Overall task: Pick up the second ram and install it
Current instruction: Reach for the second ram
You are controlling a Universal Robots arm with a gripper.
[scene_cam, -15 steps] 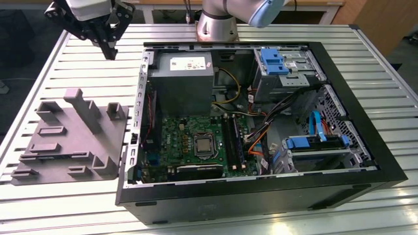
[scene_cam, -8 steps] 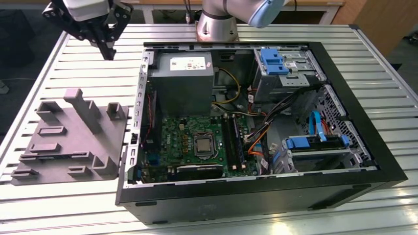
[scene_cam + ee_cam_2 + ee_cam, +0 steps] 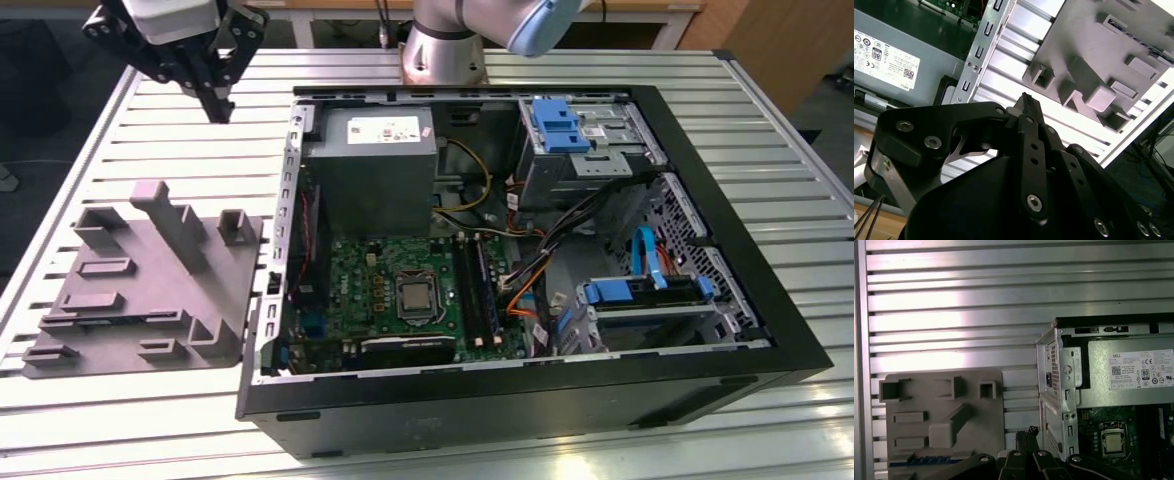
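Slatted aluminium bench [image 3: 174, 150] is carrying grey holder [image 3: 147, 270] and open case [image 3: 534, 400]; claw [image 3: 218, 112], drawn together and empty, is hovering over it.

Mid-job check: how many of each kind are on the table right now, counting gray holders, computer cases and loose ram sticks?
Gray holder: 1
Open computer case: 1
Ram stick, in the holder: 1
Total: 3
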